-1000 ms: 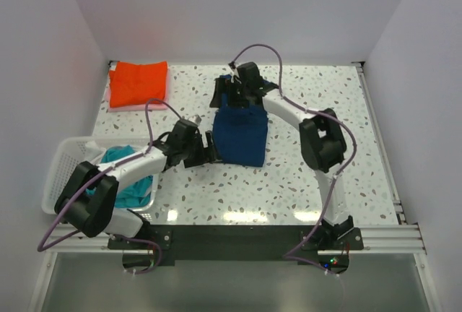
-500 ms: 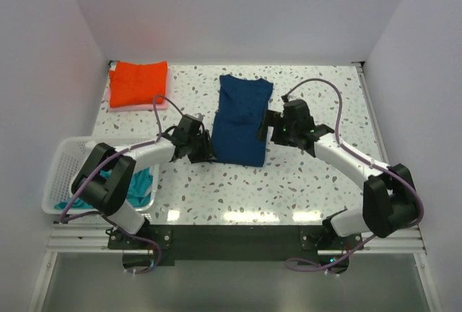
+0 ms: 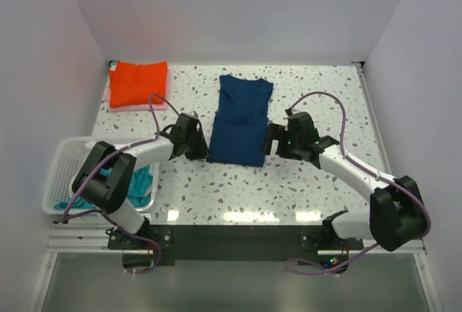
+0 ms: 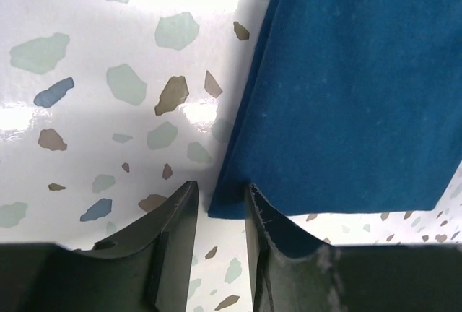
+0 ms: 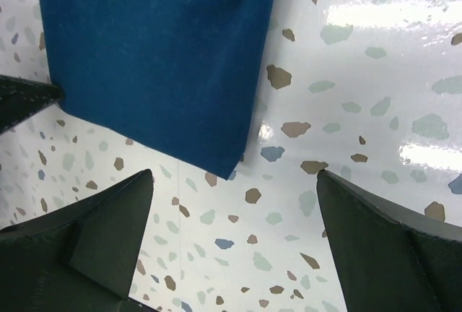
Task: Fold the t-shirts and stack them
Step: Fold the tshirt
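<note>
Poised at both near corners of navy tee (image 3: 240, 120)
Hard to tell any pinch at left gripper (image 4: 220, 196): drawn narrow, near-left corner between fingers, a sliver of table (image 3: 310, 88) showing beside it. Spread wide at right gripper (image 5: 234, 175), just short of near-right corner. Lying flat mid-table, folded long, bare surface on every side. Mostly hidden under orange tee (image 3: 138, 83) at far left: pink one (image 3: 119, 107). Half covered by left arm (image 3: 137, 154): teal tee (image 3: 144, 182) in basket (image 3: 61, 160)
</note>
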`<state>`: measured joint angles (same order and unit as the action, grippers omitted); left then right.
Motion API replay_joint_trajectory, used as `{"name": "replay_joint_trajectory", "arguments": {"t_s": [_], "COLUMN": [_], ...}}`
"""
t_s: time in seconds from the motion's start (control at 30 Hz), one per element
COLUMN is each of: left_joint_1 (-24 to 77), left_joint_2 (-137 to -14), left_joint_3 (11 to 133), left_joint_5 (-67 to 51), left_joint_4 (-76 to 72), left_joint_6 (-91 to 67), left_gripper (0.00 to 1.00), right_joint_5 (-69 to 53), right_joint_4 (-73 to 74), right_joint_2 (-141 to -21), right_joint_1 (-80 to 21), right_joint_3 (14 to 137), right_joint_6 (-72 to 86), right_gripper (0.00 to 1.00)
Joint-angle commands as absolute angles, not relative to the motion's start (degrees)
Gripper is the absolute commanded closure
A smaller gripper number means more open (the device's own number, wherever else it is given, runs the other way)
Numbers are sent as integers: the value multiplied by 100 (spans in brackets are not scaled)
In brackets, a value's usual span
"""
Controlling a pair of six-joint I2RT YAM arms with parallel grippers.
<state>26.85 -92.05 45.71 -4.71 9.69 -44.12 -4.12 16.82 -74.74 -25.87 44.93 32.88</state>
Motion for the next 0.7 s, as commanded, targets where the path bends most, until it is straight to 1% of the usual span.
{"name": "replay_joint_trajectory", "arguments": {"t_s": [0.0,0.07,0.1,0.17,0.27,0.3,0.37,0.4,0.67], "left_joint_1": [2646,2654,2663,2698,2803,2821,2830,2839,2848], "left_joint_2": [-9448,-9536,-9571,-9624,-9615,-9607,-9563,-9536,-9273], "left_joint_3": [4711,4667,4658,4597,4465,4439,4368,4351,4157], "left_joint_5": [-483,-694,-738,-826,-826,-809,-765,-721,-492], "left_joint_4": [756,581,554,475,352,343,351,369,527], "left_joint_6": [-4430,-4403,-4421,-4430,-4465,-4508,-4535,-4553,-4614], "left_gripper": [68,73,78,82,94,100,100,100,100], "right_joint_5": [-597,-580,-580,-693,-756,-747,-826,-904,-791], "right_joint_4": [1485,1485,1459,1389,1169,1091,1002,941,607], "right_joint_2": [-7479,-7514,-7532,-7576,-7672,-7795,-7962,-8102,-8762], "right_joint_1": [-2602,-2602,-2610,-2610,-2715,-2751,-2777,-2777,-2777], "right_joint_3": [4325,4281,4245,4201,4122,4122,4113,4122,4262], "right_joint_6": [3340,3357,3366,3419,3507,3507,3498,3498,3340], "right_gripper": [1,1,1,1,1,2,6,12,46]}}
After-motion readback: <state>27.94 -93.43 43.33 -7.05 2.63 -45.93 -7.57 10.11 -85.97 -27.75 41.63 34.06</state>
